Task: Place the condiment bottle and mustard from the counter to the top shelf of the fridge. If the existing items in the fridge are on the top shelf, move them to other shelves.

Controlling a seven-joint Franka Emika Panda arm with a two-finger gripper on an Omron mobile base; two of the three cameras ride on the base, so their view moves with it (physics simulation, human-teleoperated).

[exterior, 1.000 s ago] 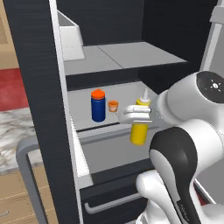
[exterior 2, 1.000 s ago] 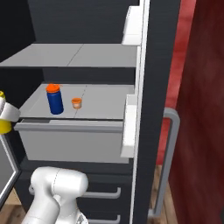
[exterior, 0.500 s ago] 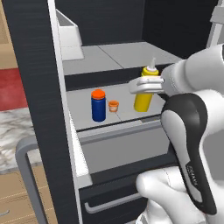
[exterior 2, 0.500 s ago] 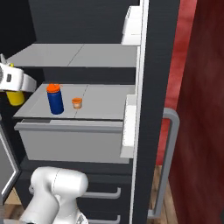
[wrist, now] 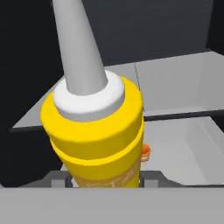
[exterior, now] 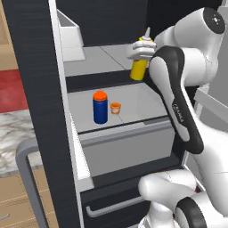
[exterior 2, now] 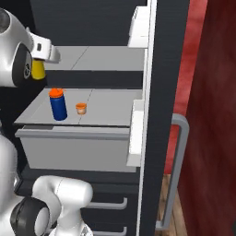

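Note:
My gripper (exterior: pixel 141 48) is shut on the mustard (exterior: pixel 140 67), a yellow squeeze bottle with a pale pointed nozzle. It holds the bottle upright at the front right edge of the top shelf (exterior: pixel 95 60), level with that plate. From the right base the mustard (exterior 2: pixel 38 69) sits left of the top shelf (exterior 2: pixel 101 57), partly behind my arm. The hand view has the mustard (wrist: pixel 98 131) close up between the fingertips. The blue jar (exterior: pixel 100 107) and the orange cup (exterior: pixel 115 107) stand on the shelf plate below. The condiment bottle is in view.
The fridge (exterior 2: pixel 161 92) stands open, its door edge (exterior: pixel 40 89) at my left with a white bin (exterior: pixel 71 35) and a grey handle (exterior: pixel 26 178). A grey drawer (exterior: pixel 127 149) juts out under the lower plate. A red wall (exterior 2: pixel 209 115) is on the right.
My arm has lifted the mustard from beside the lower plate up to the level of the top shelf. The jar and cup have stayed put.

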